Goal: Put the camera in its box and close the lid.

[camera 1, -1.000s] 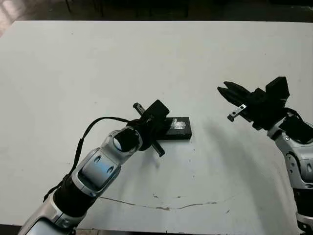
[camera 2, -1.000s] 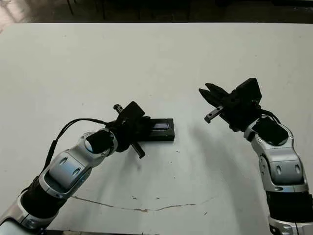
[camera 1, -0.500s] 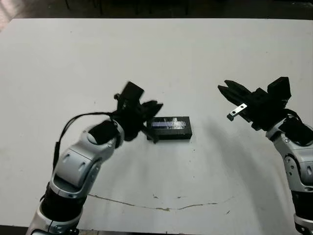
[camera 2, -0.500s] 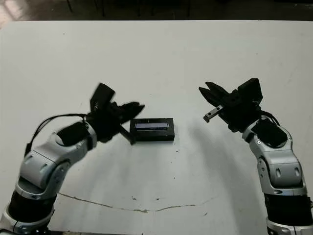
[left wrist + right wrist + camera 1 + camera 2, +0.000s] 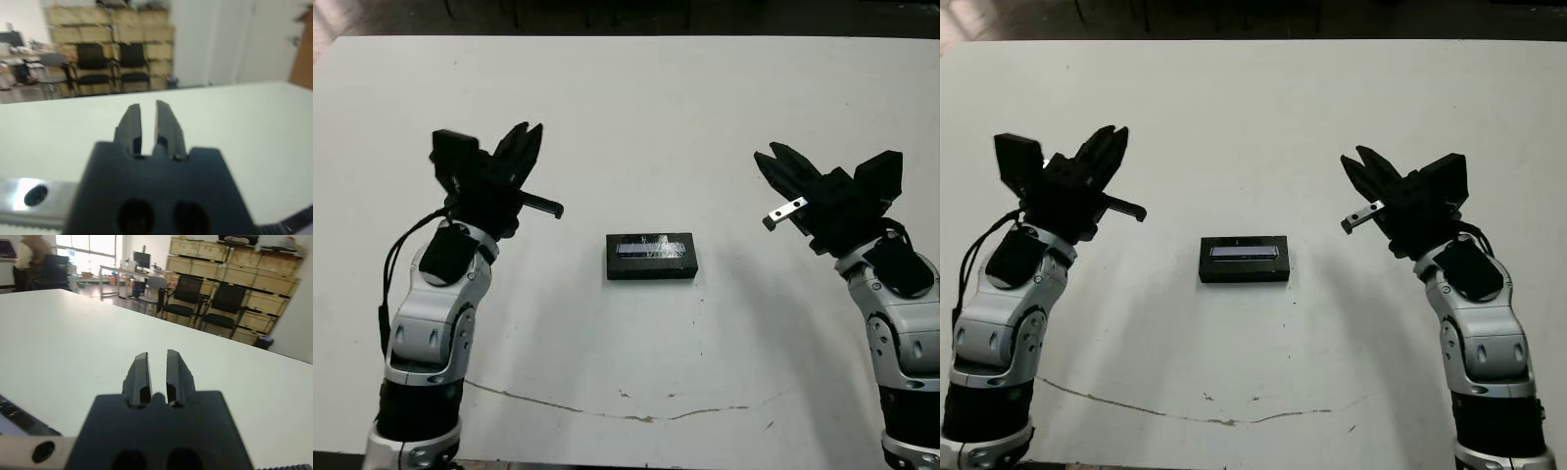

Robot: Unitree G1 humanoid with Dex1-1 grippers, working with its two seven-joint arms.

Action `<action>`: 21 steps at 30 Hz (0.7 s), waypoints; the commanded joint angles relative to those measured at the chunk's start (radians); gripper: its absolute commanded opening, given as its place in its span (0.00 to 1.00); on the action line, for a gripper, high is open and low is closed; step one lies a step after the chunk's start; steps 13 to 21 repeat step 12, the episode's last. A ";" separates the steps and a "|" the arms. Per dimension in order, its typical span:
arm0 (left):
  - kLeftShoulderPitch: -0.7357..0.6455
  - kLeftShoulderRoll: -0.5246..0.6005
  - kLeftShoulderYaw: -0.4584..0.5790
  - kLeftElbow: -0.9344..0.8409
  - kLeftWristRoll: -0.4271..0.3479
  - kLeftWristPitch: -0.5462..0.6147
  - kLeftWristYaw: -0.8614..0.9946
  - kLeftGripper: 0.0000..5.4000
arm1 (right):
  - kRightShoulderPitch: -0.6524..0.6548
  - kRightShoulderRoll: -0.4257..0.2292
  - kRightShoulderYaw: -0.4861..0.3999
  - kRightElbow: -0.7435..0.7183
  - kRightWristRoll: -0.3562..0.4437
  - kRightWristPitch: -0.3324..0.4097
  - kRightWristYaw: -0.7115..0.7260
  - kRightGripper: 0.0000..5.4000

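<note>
Centrally, closed box [image 5: 651, 256] (lid [image 5: 650, 246] on), between raised left claw [image 5: 521, 143] and right claw [image 5: 771, 163], both empty, far from each other.

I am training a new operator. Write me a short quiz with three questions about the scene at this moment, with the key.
1. True or false: the lid lies on the box.
2. What does the left gripper hold? A) the lid B) nothing C) the box
3. Short answer: does the right gripper touch the box?

Key: 1 true; 2 B; 3 no, it hangs in the air to one side of the box.
</note>
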 commanded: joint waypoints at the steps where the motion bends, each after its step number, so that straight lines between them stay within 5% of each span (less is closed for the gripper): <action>1: 0.044 -0.024 0.024 0.053 0.033 -0.093 0.055 0.01 | 0.004 0.020 0.009 0.020 -0.029 0.001 -0.031 0.00; 21: 0.049 -0.071 0.059 0.079 -0.014 -0.117 0.116 0.01 | 0.005 0.067 -0.010 0.064 -0.031 -0.038 -0.068 0.00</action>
